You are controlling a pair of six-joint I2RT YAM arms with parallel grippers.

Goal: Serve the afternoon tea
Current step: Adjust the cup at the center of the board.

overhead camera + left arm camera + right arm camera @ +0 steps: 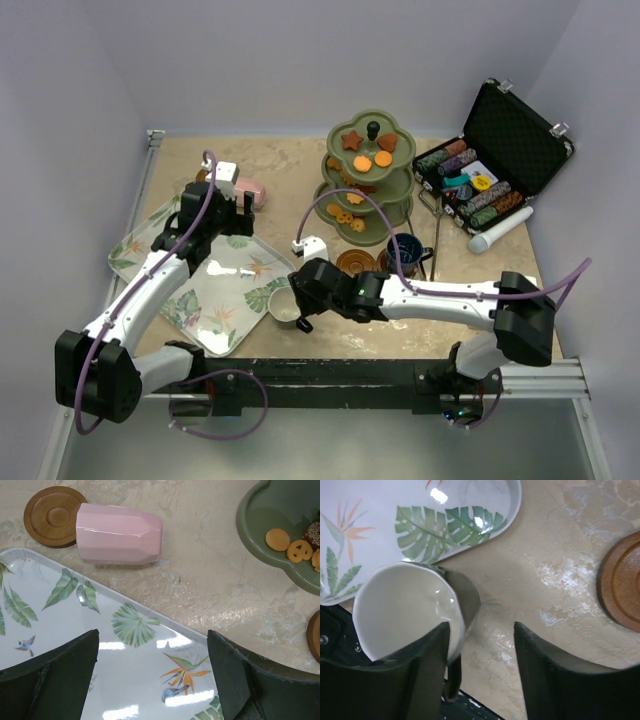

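From above, the stand (368,185) of biscuits (362,161) sits at the table's (290,160) back, the navy cup (405,250) near it; left wrist: left pincer (152,645) released over the tray (75,630), the pink cup (119,533) lying on its side against a saucer (50,515); right wrist: right pincer (482,630) closing, one finger (420,675) at the cream cup (405,605).

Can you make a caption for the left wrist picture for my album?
A pink cup lies tipped over next to a brown saucer, past the leafy tray and the open left fingers.
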